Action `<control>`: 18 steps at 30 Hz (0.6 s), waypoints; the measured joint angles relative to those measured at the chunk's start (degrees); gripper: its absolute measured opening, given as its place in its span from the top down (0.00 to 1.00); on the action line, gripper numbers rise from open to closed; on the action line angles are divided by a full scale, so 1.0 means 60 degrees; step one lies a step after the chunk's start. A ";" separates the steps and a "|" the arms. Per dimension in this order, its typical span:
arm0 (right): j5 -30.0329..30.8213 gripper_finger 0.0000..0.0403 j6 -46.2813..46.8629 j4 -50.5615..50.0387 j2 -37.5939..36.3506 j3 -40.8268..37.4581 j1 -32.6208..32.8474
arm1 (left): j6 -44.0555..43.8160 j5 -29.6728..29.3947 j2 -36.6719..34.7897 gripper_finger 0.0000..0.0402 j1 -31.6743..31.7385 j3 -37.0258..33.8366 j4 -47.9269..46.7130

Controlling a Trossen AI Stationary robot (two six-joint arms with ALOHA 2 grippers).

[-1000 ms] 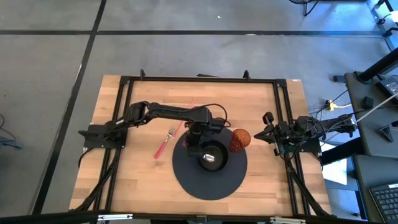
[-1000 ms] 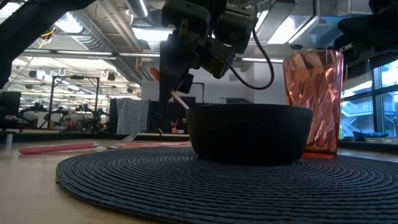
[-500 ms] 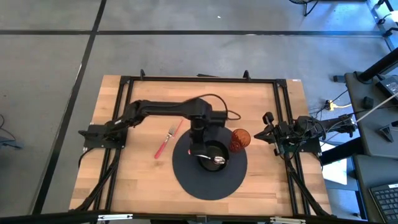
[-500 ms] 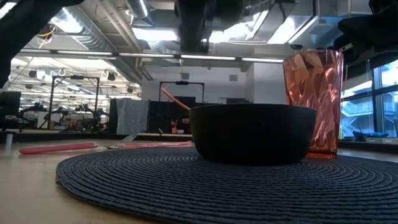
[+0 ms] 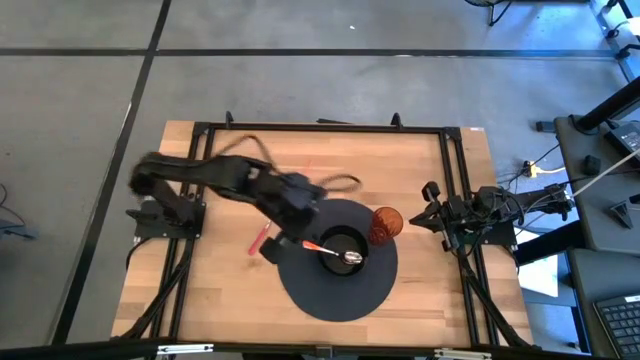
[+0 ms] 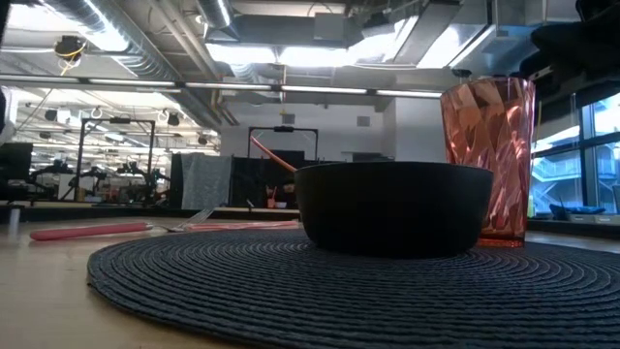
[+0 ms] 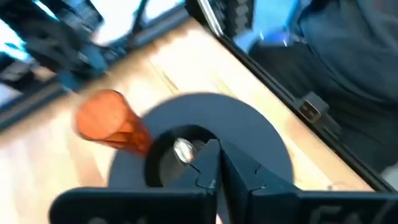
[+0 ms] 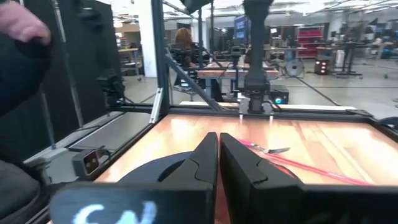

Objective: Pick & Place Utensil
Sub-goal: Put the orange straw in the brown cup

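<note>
The left end effector (image 5: 272,248), fingers closed together and empty, sits over the tabletop (image 5: 210,290) at the left edge of the round dark mat (image 5: 330,295), above a red-handled fork (image 6: 116,230) that lies flat on the wood beside the mat. The spoon (image 5: 335,252), with a red handle and a silver head, rests in the black bowl (image 5: 345,240) at the mat's centre, its head inside and its handle slanting out over the left rim. A ribbed orange cup (image 5: 385,224) stands upright just beside the bowl on the right, and the right end effector (image 5: 432,213), fingers closed together and empty, waits at the tabletop's right edge.
</note>
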 joint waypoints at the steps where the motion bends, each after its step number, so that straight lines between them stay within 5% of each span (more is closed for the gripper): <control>1: -0.0089 0.96 0.0002 0.0000 -0.0002 0.0000 0.0000 | -0.0003 -0.0017 -0.0569 0.99 0.0057 -0.0813 0.0642; 6: -0.0113 0.96 -0.0030 0.0004 0.0002 0.0000 0.0000 | -0.0148 -0.0387 -0.3439 0.99 0.0457 -0.5311 0.4156; 10: -0.0111 0.96 -0.0089 0.0007 -0.0002 0.0000 0.0000 | -0.0929 -0.1656 -0.5637 0.99 0.0853 -0.9235 0.8895; 13: -0.0111 0.96 -0.0115 0.0015 -0.0001 0.0000 0.0000 | -0.1928 -0.3029 -0.6555 0.99 0.1201 -1.1960 1.2531; 18: -0.0109 0.96 0.0009 0.0015 0.0002 0.0000 0.0000 | -0.2453 -0.4728 -0.7279 0.99 0.1239 -1.4779 1.5957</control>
